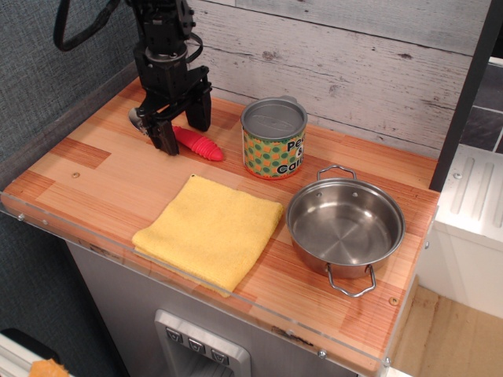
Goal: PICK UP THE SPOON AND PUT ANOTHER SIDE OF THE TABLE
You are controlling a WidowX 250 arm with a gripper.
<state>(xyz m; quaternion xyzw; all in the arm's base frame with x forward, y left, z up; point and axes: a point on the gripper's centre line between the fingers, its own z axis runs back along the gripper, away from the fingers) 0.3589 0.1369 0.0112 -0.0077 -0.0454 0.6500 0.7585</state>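
Spoon (192, 142) flat on table (102, 177), rear-left; jaws spread, straddling red handle near bowl.

Black arm upright at rear left, gripper (182, 131) low, jaws spread apart.

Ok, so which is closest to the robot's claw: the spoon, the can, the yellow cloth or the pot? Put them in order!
From the gripper:
1. The spoon, right between its fingers at the table's back left.
2. The can, to the right of the gripper.
3. The yellow cloth, toward the front edge.
4. The pot, far over on the right.
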